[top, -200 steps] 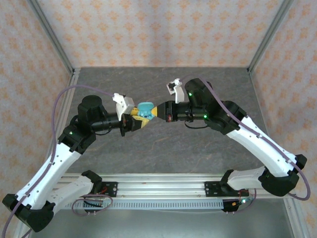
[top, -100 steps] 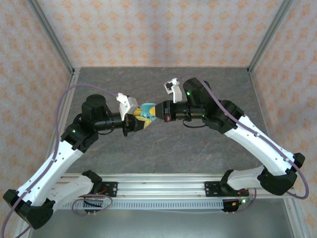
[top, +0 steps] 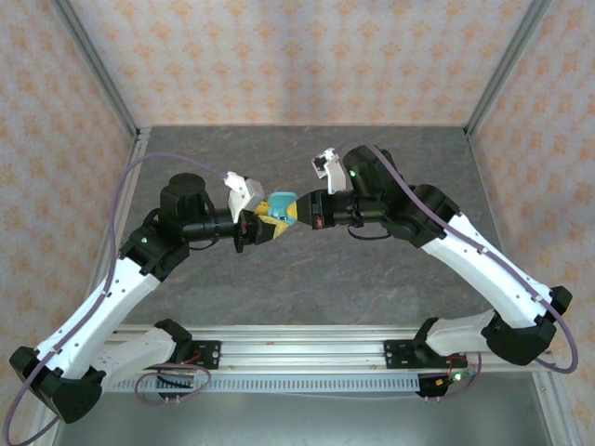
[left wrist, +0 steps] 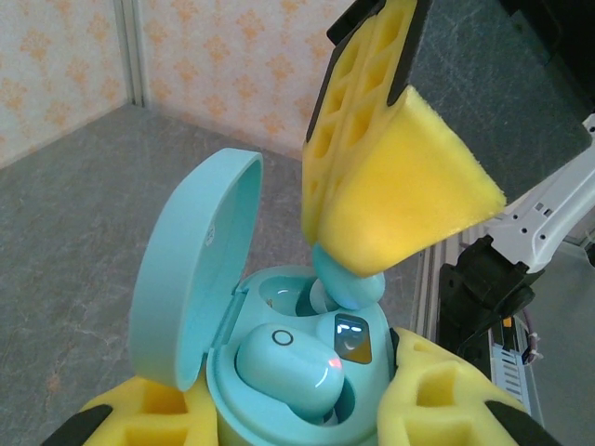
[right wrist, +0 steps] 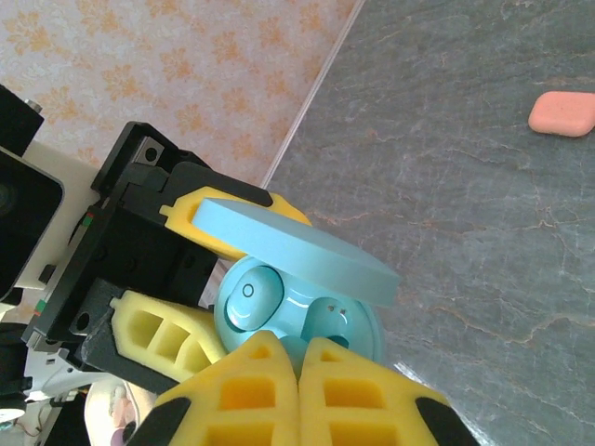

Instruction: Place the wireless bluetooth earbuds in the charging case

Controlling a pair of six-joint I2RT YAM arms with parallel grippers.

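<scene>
My left gripper (top: 263,223) is shut on the light teal charging case (top: 279,203), holding it above the table with its lid (left wrist: 195,279) swung open. One teal earbud (left wrist: 284,367) sits in the case's nearer socket. My right gripper (right wrist: 299,372) is shut on a second teal earbud (left wrist: 349,279), pinched between its yellow foam fingers (left wrist: 390,177). That earbud hangs tip-down at the mouth of the other socket (right wrist: 330,321), touching or nearly touching its rim. In the right wrist view the seated earbud (right wrist: 249,295) lies under the lid (right wrist: 297,246).
A salmon-pink rounded object (right wrist: 561,113) lies on the grey table (top: 297,279) some way from the grippers. Patterned walls and metal frame posts (top: 93,65) close in the back and both sides. An aluminium rail (top: 297,353) runs along the near edge.
My left arm has carried the case slightly right and toward the back. The right gripper has stayed close above it, with its earbud now at the socket.
</scene>
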